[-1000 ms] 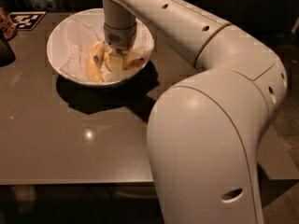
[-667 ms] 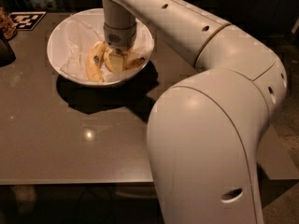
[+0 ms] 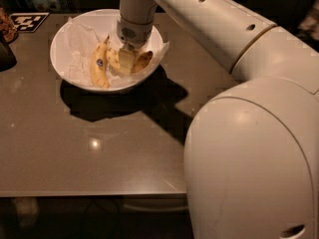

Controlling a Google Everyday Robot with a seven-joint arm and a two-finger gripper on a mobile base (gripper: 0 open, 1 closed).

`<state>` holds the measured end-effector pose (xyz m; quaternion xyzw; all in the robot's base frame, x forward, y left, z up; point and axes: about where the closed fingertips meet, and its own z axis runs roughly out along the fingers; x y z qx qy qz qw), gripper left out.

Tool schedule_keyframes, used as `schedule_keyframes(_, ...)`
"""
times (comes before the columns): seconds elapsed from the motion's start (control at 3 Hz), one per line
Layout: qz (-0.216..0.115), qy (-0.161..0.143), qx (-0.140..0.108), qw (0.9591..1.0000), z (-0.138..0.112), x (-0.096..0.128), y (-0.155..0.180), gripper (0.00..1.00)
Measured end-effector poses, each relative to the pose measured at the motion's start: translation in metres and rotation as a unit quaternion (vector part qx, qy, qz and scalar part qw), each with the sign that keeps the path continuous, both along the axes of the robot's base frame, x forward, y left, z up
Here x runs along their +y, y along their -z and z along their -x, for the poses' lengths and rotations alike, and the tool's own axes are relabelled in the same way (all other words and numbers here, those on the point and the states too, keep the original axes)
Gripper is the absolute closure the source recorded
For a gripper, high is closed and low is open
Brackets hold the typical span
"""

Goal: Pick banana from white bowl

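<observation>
Deep in white bowl with gripper, over banana in bowl's right half; cannot tell whether clamped or agape. Likely to snag crinkled paper lining, nudge stickered banana left of bowl centre, or lose curved fruit on lift.

The hand hangs over the banana in the white bowl.

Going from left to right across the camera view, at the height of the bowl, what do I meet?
A dark object at the edge → white bowl, left rim → stickered banana → hand, down in the bowl at the browner banana → robot's arm.
</observation>
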<state>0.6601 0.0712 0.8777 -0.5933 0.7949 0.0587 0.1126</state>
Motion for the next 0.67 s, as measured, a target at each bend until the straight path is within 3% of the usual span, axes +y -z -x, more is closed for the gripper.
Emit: schedule_keyframes(0.67,-0.034,-0.02,0.003,0.9992,0.0045,-0.002,-0.0081,1.0)
